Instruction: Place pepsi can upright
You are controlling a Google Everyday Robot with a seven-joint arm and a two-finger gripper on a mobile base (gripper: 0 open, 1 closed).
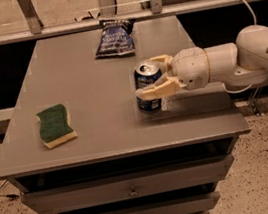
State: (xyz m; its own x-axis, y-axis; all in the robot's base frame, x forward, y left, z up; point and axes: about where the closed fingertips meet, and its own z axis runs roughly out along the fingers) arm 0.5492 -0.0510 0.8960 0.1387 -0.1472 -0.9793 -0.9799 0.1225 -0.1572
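The pepsi can (146,84) is dark blue with a silver top. It stands upright on the grey table (95,120), right of the middle. My gripper (147,78) reaches in from the right. Its cream fingers (153,92) sit on either side of the can, one across the front and one behind the rim, opening around it. The can's base rests on the tabletop.
A crinkled dark blue snack bag (114,38) lies at the back of the table. A green and yellow sponge (55,125) lies at the front left. My white arm (228,61) extends over the table's right edge. Drawers (132,190) sit below the top.
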